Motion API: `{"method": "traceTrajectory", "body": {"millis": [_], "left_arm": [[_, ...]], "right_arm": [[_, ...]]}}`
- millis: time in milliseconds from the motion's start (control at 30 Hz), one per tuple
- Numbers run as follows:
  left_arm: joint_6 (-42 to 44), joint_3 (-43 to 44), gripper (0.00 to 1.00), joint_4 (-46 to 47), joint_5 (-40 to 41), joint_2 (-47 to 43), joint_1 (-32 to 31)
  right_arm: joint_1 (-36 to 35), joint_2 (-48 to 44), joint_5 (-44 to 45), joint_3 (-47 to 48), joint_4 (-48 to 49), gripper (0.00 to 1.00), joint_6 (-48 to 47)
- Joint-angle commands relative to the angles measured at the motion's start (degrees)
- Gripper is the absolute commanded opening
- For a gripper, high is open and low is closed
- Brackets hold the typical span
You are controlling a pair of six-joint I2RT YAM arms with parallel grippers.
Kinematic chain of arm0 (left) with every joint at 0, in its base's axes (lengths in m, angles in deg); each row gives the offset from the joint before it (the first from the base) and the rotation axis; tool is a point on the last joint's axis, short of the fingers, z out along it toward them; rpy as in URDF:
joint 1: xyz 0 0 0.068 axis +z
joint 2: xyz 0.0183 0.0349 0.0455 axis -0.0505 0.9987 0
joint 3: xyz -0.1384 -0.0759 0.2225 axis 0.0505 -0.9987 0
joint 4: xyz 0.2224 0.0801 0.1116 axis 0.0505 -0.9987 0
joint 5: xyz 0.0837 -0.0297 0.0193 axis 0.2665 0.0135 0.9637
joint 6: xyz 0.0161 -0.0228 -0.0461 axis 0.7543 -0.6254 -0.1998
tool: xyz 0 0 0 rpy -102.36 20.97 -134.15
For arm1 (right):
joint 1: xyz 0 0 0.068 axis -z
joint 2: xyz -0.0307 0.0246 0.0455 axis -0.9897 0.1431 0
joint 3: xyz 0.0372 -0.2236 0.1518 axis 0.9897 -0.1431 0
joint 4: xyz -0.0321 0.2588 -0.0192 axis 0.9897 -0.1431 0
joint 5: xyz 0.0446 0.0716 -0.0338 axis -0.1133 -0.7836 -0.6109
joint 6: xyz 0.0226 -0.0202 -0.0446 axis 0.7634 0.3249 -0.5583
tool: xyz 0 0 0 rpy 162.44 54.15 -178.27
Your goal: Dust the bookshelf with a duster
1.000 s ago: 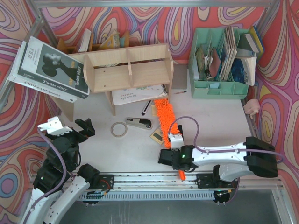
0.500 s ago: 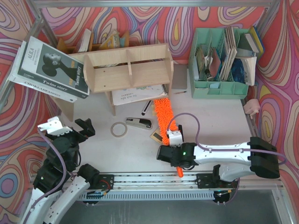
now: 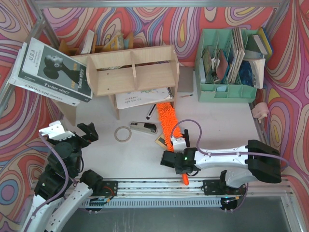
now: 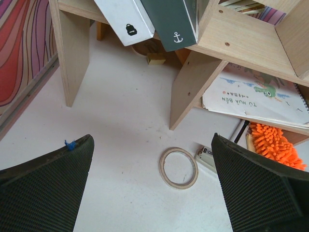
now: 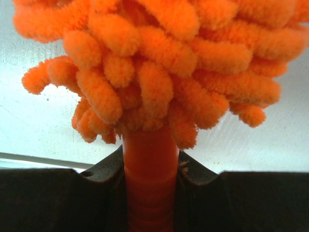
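Observation:
The light plywood bookshelf stands at the back centre, its legs and lower tier also in the left wrist view. The orange fluffy duster lies slanted on the table, its head tip near the shelf's right leg, its handle end near the front rail. My right gripper is shut on the duster's handle, just below the fluffy head. My left gripper is open and empty at the front left, above the table; the duster tip shows at its right.
A tape ring and a stapler lie before the shelf. A notebook sits under the shelf. A large book leans on the shelf's left. A mint-green organiser stands back right.
My right gripper has barely moved with the duster, so the fluffy head lies about where it was. The left arm has not moved.

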Motion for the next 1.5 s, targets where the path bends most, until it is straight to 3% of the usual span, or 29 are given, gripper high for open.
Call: {"method": "traceTrajectory", "body": {"millis": [0, 267, 533, 933, 1200, 1467], "left_arm": [[-0.2, 0.6, 0.98, 0.1, 0.2, 0.0, 0.3], [-0.2, 0.6, 0.98, 0.0, 0.4, -0.2, 0.4], [-0.2, 0.6, 0.98, 0.0, 0.3, 0.0, 0.3], [-0.2, 0.6, 0.98, 0.0, 0.5, -0.1, 0.4], [-0.2, 0.6, 0.98, 0.0, 0.4, 0.0, 0.3], [-0.2, 0.6, 0.98, 0.1, 0.6, -0.2, 0.3]], "right_arm": [[0.6, -1.1, 4.2, 2.6, -0.3, 0.00, -0.8], [0.6, -6.7, 9.2, 6.3, -3.5, 0.00, -2.1], [0.5, -5.1, 4.5, 6.1, 7.2, 0.00, -10.4], [-2.2, 6.6, -0.6, 15.0, 13.2, 0.00, -17.1], [-6.0, 16.0, -1.5, 22.2, 12.8, 0.00, -18.8], [-6.4, 20.7, -3.4, 22.6, 9.5, 0.00, -16.4]]}}
